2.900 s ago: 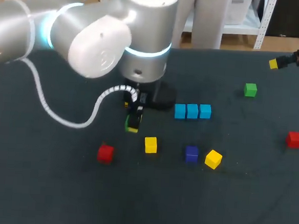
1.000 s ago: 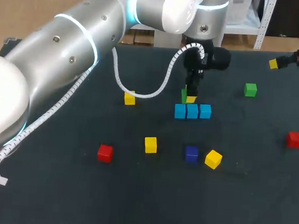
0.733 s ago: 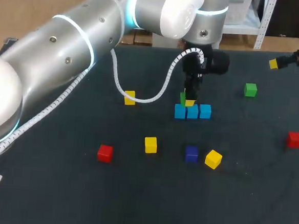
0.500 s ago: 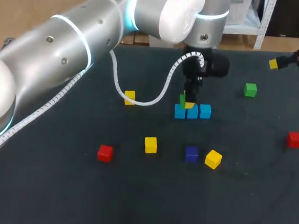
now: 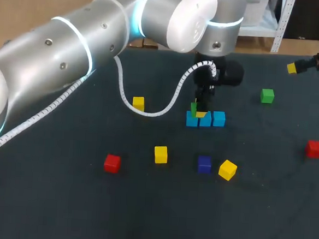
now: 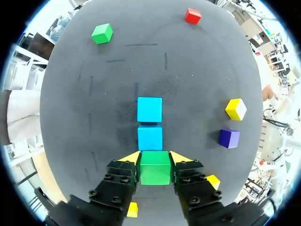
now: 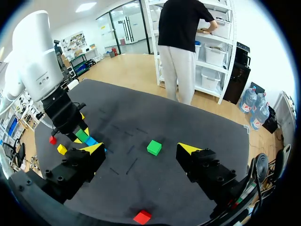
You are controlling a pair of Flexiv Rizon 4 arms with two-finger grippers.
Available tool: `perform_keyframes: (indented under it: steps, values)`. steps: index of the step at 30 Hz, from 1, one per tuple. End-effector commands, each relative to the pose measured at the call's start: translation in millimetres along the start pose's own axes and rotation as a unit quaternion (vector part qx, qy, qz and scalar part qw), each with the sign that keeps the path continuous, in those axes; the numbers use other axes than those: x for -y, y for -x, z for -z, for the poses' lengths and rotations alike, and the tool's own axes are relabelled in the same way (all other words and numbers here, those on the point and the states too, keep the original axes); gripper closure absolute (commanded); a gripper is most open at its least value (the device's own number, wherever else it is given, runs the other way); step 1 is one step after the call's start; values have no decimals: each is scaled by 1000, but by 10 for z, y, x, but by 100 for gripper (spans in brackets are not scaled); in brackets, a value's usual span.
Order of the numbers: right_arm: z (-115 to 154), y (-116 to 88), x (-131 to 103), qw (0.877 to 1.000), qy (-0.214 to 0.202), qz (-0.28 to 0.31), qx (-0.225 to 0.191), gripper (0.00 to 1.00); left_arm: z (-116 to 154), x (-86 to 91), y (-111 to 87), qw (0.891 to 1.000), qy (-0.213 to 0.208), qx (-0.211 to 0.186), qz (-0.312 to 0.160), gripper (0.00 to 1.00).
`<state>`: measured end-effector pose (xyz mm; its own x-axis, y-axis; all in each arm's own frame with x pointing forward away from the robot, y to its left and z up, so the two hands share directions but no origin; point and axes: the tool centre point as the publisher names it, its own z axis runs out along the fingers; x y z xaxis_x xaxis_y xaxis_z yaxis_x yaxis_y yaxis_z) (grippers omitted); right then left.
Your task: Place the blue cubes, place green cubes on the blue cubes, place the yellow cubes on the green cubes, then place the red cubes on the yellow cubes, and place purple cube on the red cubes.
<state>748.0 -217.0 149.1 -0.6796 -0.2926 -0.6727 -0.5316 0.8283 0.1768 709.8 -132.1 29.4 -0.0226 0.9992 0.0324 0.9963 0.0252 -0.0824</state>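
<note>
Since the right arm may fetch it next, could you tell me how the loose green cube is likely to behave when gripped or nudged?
The loose green cube looks rigid and flat-faced, so the right gripper should clamp it squarely. It rests flat on the table, so a nudge would probably slide it, not roll it.

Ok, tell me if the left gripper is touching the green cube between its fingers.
Touching. In the left wrist view, both yellow tips of the left gripper press against opposite sides of the green cube, with no gap.
</note>
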Motion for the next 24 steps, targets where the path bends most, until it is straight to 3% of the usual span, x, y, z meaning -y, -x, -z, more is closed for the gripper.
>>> perform_keyframes:
  steps: [1,5,7,8,15,24]
  values:
    - [-7,3,13,1000,3,0,0,0,-2,-1,4,1000,2,-1,-1,64]
    - [-7,3,13,1000,3,0,0,0,-26,-11,8,1000,5,-4,-3,54]
    - [-7,3,13,1000,3,0,0,0,-35,-16,8,1000,5,-6,-3,29]
    - [-7,3,13,1000,3,0,0,0,-38,-17,8,1000,5,-7,-3,0]
    - [-7,3,13,1000,3,0,0,0,22,-44,-19,1000,7,0,4,0]
    - [-7,3,13,1000,3,0,0,0,152,-110,-207,1000,9,0,16,0]
